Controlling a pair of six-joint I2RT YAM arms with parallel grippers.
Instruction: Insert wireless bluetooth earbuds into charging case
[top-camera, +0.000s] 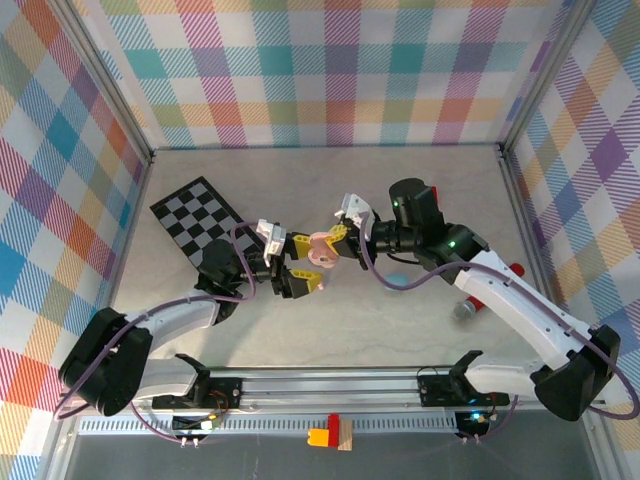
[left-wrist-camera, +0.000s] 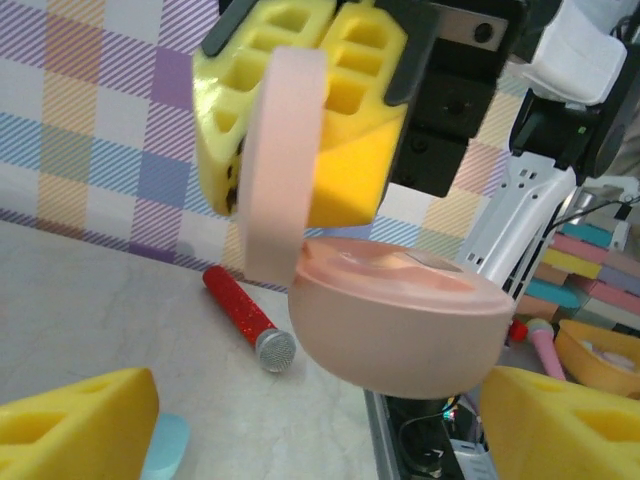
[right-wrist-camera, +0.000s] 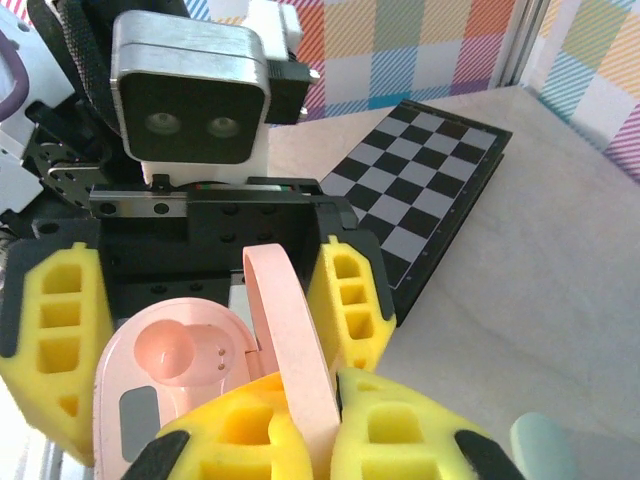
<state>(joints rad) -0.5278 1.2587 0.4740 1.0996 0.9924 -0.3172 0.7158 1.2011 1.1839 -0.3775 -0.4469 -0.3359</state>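
Your right pincer (right-wrist-camera: 320, 432) is clamping shut on the raised lid (left-wrist-camera: 275, 160) of the pink charging case (left-wrist-camera: 400, 320), holding the case in the air above the middle of the counter (top-camera: 400, 180). Your left pincer (left-wrist-camera: 320, 425) is standing wide, with its yellow foam pads flanking the case body. A gap is showing on at least one side, so it is gripping nothing. The case is lying open. You cannot tell whether the round pink socket inside is holding an earbud. A pale blue piece (top-camera: 398, 277) is lying on the counter under the right arm, too small to judge as earbud or second case.

The main risk is that the case seems to be hanging by its thin lid alone. The hinge could be letting the body swing or sag, and a quick wrist turn could be working the lid out of the foam. The two pincers are also sitting almost against each other, so a small sideways move may be knocking the body or jamming pad against pad.

For room, bare counter is stretching toward the back wall. A checkerboard (top-camera: 200, 225) is lying to the left, well apart. A red toy microphone (left-wrist-camera: 245, 320) is resting near the right forearm, beside the pale blue piece. Plaid walls (top-camera: 330, 70) are closing three sides.
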